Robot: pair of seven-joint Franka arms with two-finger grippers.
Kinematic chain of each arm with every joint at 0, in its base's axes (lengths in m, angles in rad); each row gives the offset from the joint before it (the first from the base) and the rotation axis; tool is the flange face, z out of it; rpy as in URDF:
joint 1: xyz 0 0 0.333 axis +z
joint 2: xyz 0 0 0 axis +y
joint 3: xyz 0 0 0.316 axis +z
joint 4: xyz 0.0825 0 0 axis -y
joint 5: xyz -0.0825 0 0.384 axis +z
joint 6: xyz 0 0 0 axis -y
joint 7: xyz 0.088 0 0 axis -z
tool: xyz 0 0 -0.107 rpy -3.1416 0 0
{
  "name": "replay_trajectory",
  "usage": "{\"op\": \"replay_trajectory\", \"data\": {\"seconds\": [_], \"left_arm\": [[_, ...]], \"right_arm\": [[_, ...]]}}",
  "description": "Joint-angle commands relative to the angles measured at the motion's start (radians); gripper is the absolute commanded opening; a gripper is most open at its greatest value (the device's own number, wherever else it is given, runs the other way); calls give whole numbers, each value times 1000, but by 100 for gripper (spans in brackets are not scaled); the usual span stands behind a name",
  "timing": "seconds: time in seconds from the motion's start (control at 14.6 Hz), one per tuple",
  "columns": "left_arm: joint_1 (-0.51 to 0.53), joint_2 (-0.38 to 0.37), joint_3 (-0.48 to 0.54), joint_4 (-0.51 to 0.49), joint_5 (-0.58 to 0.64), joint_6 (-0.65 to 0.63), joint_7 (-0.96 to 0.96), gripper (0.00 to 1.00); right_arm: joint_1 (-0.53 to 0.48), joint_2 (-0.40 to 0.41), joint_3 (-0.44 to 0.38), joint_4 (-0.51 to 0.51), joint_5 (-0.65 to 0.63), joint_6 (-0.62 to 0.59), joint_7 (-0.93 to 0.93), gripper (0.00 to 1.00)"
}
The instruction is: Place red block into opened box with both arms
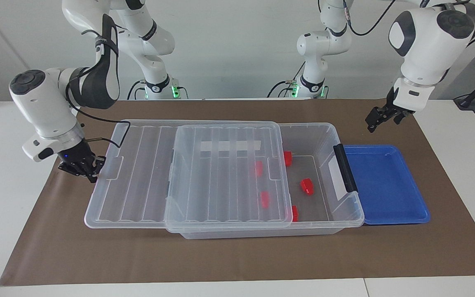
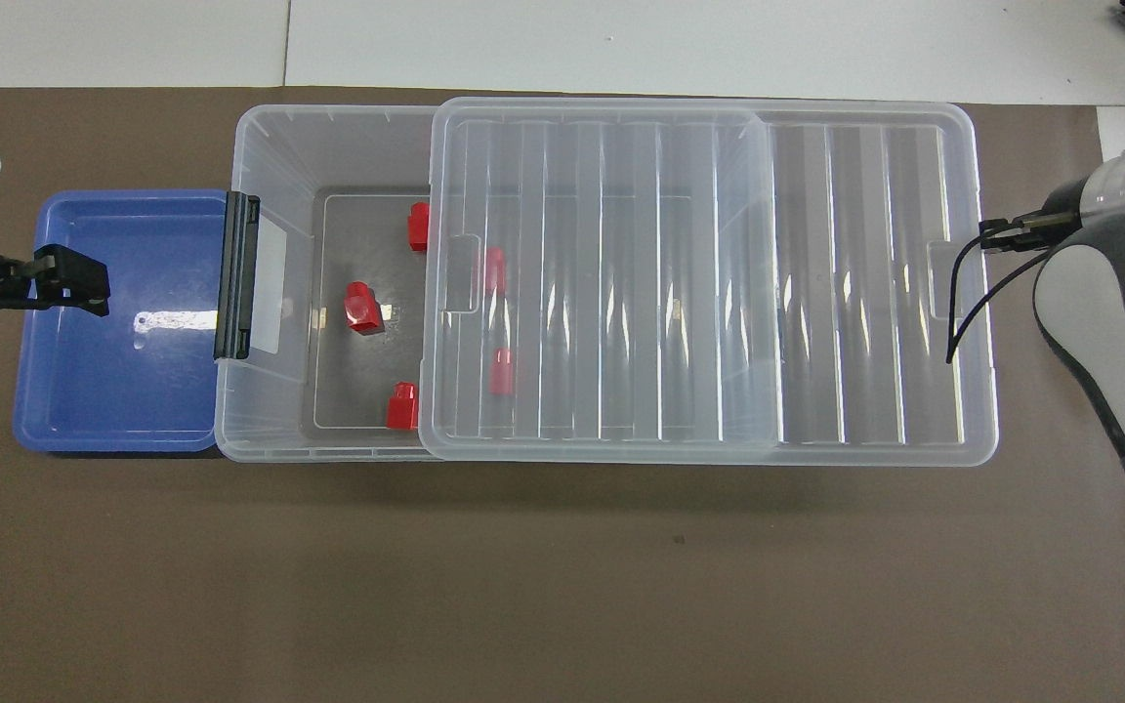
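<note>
The clear box stands open, its ribbed lid slid toward the right arm's end. Several red blocks lie inside. One red block rests on the uncovered floor, and others show at the lid's edge or through the lid. My left gripper hangs open and holds nothing, over the edge of the blue tray at the left arm's end. My right gripper is shut and low at the lid's outer end. I cannot tell whether it touches the lid.
A shallow blue tray lies against the box's black end handle. A brown mat covers the table under everything. The right arm's cable hangs over the lid's end.
</note>
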Motion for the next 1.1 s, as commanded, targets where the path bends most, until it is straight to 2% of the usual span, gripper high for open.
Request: {"op": "replay_trajectory", "data": {"seconds": [0.0, 0.27, 0.48, 0.62, 0.82, 1.03], "left_arm": [[27, -46, -7, -6, -17, -53, 104, 100], [27, -86, -19, -3, -23, -135, 145, 100], [32, -150, -4, -1, -135, -171, 139, 100], [31, -193, -9, -3, -145, -201, 145, 100], [24, -249, -17, -94, -146, -139, 150, 100], [32, -235, -11, -121, -146, -81, 157, 100]], "right_arm": [[30, 7, 2, 5, 43, 28, -8, 0], [84, 7, 2, 2, 43, 30, 56, 0], [122, 15, 3, -1, 45, 37, 72, 0], [150, 13, 2, -8, 45, 42, 85, 0], [196, 13, 3, -9, 46, 42, 134, 0], [216, 10, 3, -20, 55, 42, 150, 0]]}}
